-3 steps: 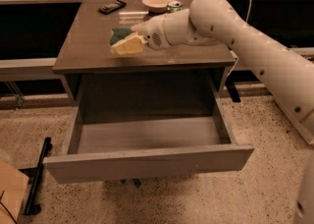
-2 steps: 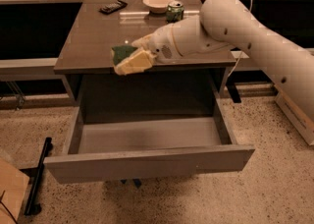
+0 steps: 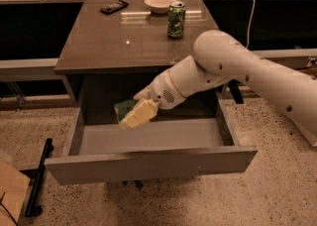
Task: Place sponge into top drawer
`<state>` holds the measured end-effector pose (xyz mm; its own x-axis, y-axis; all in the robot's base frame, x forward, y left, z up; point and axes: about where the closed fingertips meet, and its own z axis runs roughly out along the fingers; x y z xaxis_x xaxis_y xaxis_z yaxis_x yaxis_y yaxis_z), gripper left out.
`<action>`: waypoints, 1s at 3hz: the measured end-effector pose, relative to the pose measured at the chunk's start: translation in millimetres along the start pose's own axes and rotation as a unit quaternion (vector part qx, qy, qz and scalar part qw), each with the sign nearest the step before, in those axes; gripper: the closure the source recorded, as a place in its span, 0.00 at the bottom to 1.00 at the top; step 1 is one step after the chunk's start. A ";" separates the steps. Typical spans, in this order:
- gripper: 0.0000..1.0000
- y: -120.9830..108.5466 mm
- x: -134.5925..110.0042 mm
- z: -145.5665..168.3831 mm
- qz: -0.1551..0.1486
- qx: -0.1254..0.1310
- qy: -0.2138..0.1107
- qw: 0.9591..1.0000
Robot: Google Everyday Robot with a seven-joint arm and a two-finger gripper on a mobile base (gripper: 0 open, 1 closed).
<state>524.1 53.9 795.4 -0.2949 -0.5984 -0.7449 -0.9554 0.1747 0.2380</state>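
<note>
**Gripper (image 3: 142, 106) brings the sponge (image 3: 132, 115) down from table height to the open top drawer (image 3: 148, 164)**

Clasped between the gripper's fingers, the sponge hangs tilted over the left-centre of the drawer's pale interior, green layer up and to the left, a yellowish finger below; whether it touches the drawer floor cannot be told. A second ago the same sponge is held over the tabletop (image 3: 114, 41), and a moment later at the table's front edge. It now sits below that edge, in front of the dark recess under the top, and the white arm reaches in from the right at a lower angle. The drawer stands pulled out as before. At the back of the table rest a green drink can (image 3: 176, 19), whose label cannot be read, a pale bowl (image 3: 160, 3) and a black handheld device (image 3: 114, 7).
</note>
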 end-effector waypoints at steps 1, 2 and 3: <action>1.00 -9.2 39.2 39.3 0.037 0.009 0.026 0.999; 0.82 -43.5 66.9 69.8 0.067 0.058 0.031 0.996; 0.50 -89.7 89.2 82.4 0.091 0.114 0.023 0.989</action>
<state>582.5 49.2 656.3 -0.4672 -0.5740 -0.6725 -0.8658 0.4513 0.2162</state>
